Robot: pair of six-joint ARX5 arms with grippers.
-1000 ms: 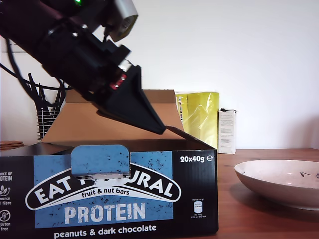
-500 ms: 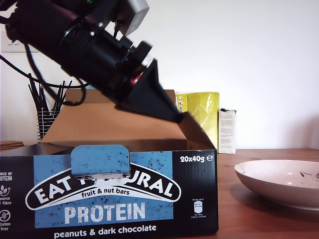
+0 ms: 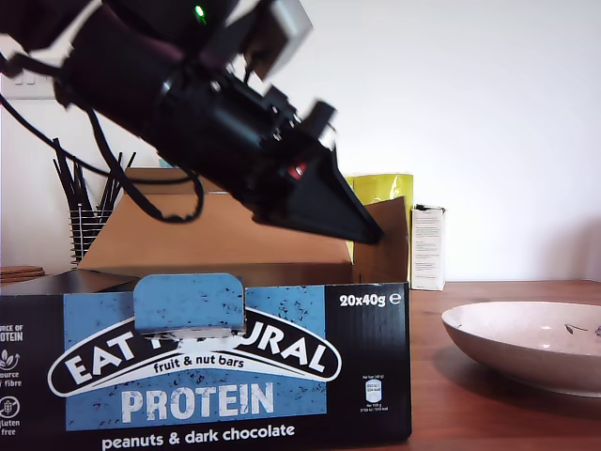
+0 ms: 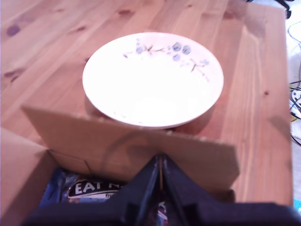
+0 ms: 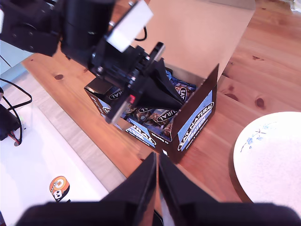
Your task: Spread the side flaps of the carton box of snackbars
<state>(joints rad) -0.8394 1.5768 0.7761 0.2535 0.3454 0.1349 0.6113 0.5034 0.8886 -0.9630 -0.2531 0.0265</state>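
Observation:
The carton box of snackbars (image 3: 225, 366) stands open at the front of the exterior view, wrapped bars (image 5: 155, 113) showing inside. My first gripper (image 3: 371, 235) is shut, its black tips (image 4: 160, 162) pressed against the brown inner face of one side flap (image 4: 122, 146). That side flap (image 3: 390, 240) stands about upright at the box's end toward the exterior view's right. The other side flap (image 5: 101, 87) lies folded outward at the opposite end. My second gripper (image 5: 156, 160) is shut on nothing and hovers high above the box's front corner.
The wide brown lid panel (image 3: 216, 235) leans back behind the box. A white flowered bowl (image 3: 526, 343) sits close beyond the raised flap (image 5: 195, 113). A yellow packet (image 3: 380, 188), a slim white carton (image 3: 428, 246) and a black utensil holder (image 3: 89, 225) stand at the back.
My first gripper has travelled toward the exterior view's right. It pushed the side flap from lying inward over the box up to about vertical.

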